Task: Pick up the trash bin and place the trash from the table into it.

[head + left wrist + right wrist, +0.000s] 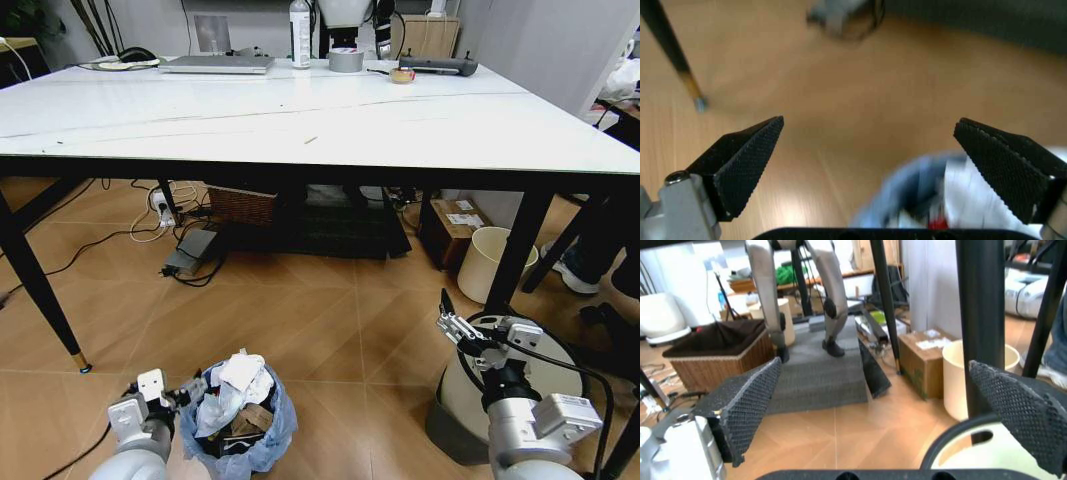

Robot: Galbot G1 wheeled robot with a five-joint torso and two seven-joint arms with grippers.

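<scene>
Two hands sit low in the head view: left hand (178, 392) spread beside the trash bin (238, 425), which stands on the floor in front of the surface (300, 120), stuffed with trash (240, 385). Right hand (450, 322) hovers right of the bin over a white bin (520, 385).

Left wrist view: fingers (747, 165) wide apart, bin (927, 200) blurry near one finger.

Right wrist view: fingers (747, 405) spread, gripping nothing.

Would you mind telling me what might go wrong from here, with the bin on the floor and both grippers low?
1. The trash bin is heaped; crumpled white tissues on top could spill if the open left gripper nudges it.
2. Only the thin bag lines the rim, so a grasp there may slip or tear.
3. The open right gripper hangs near a black table leg and could clip it when rising.
</scene>
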